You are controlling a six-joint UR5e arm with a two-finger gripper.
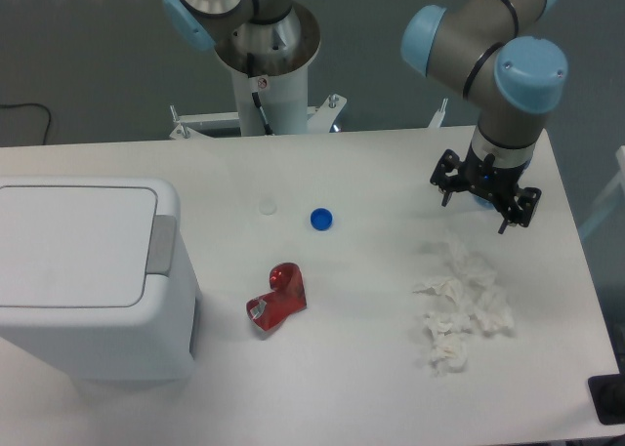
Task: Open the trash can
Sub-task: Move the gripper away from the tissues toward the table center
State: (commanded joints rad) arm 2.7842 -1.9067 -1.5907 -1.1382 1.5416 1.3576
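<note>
The trash can [93, 329] is a large white boxy bin at the table's front left. Its flat lid [73, 246] lies shut, with a grey push-button tab [161, 243] on its right edge. My gripper [479, 207] hangs far to the right, over the table's right side just above the crumpled tissues. Its black fingers [445, 184] are spread apart and open, and nothing is held between them. A long stretch of table lies between the gripper and the bin.
A crushed red can [277, 297] lies right of the bin. A blue bottle cap [321, 218] and a small clear cap [268, 207] sit mid-table. Crumpled white tissues [459, 309] lie front right. The robot base [266, 65] stands at the back edge.
</note>
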